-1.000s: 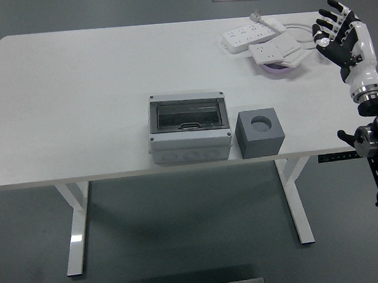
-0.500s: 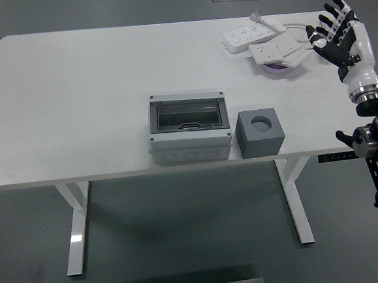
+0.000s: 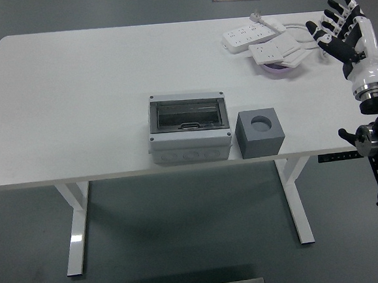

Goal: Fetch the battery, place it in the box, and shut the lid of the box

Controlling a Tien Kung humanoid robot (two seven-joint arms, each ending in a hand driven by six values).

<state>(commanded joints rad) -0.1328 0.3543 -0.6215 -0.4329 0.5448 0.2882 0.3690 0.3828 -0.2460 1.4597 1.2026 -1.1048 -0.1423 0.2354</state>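
Note:
A grey box (image 3: 189,134) with a dark clear lid lying shut over its top stands near the front middle of the white table (image 3: 74,91). A grey block (image 3: 260,132) with a round hole in its top stands just right of it. I see no battery; the hole's inside is dark. My right hand (image 3: 337,25) is raised at the table's right edge, fingers spread, holding nothing, far right of the box. My left arm is out of view.
Several white power strips (image 3: 259,36) lie at the back right, partly over a pale purple dish (image 3: 280,70). A cable (image 3: 300,30) runs right from them toward my hand.
My right hand has risen a little and shifted right, its fingers still spread. Nothing on the table has moved.

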